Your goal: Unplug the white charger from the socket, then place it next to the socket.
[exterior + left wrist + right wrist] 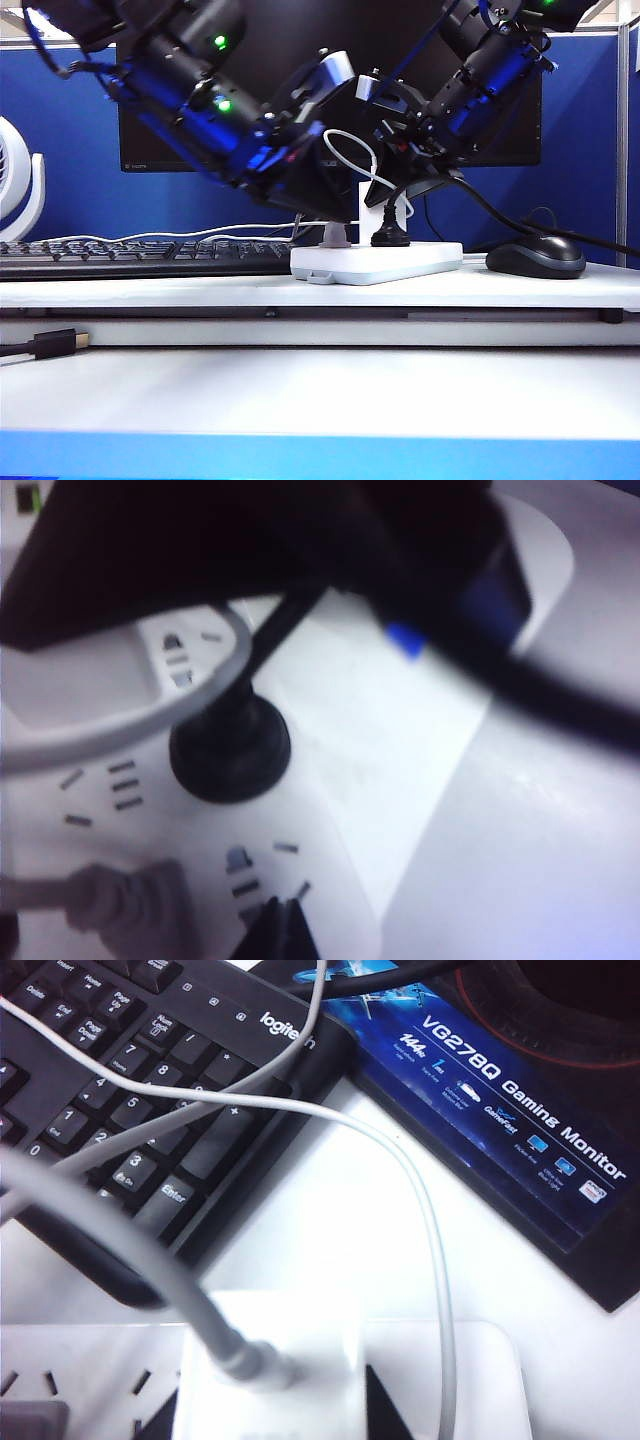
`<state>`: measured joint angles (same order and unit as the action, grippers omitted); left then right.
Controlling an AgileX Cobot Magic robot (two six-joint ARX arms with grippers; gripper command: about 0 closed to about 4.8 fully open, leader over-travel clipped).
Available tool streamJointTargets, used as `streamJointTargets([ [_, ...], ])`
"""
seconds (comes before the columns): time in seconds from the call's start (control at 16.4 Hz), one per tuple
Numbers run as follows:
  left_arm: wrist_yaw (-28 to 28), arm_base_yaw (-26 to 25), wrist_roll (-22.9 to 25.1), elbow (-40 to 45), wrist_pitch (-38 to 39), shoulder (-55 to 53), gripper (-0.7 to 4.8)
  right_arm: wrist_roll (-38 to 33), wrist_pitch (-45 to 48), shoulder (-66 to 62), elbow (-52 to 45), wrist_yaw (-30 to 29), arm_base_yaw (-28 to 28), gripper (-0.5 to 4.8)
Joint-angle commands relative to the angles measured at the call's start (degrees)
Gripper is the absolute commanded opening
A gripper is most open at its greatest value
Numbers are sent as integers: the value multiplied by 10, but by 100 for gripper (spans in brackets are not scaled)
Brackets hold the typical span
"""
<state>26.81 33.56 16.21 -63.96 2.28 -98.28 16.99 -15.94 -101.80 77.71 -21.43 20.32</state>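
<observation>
1. The right gripper (270, 1405) has its two dark fingertips (385, 1410) on either side of the white charger (270, 1360), pinching the block between them; the jaws are closed on its sides, not spread free.
2. The white charger stands upright in the socket (375, 262), still plugged in, as the exterior view shows it (366, 205) rising from the strip's top beneath the right arm.
3. From the charger's end a thin white cable (420, 1210) loops up and away, curving over the table and across the black keyboard (130, 1090); in the exterior view the same cable (350, 150) arcs between the two arms.
4. The left gripper (275, 935) hangs low over the socket (380, 730); only a dark tip shows at the edge of its wrist view, and its jaws are pressed together.
5. Beside that tip, a round black plug (230, 745) with a thick black cord sits in the strip, and a small grey plug (125, 900) with a ribbed neck sits in another outlet close by.
6. In the exterior view the grey plug (335, 236) stands left of the charger and the black plug in front of it, on top of the socket.
7. The socket lies flat on the raised white table (200, 290), between the keyboard (140, 256) and a dark mouse (536, 256).
8. A black monitor (520, 1100) stands behind, its base label visible in the right wrist view.
9. A white fan (18, 180) sits at the far left.
</observation>
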Motion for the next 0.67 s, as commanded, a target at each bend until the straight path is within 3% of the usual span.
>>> streamJointTargets([
  [0.06, -50, 6, -22, -2, -12, -10, -5, -1, 8, 1, 3, -24, 2, 61],
  [0.37, -67, 9, -75, -2, -30, -33, -5, -1, 7, 2, 3, -31, 3, 61],
  [0.67, -66, 9, -96, -2, -61, -39, -5, 26, 3, 2, 3, -28, 16, 61],
])
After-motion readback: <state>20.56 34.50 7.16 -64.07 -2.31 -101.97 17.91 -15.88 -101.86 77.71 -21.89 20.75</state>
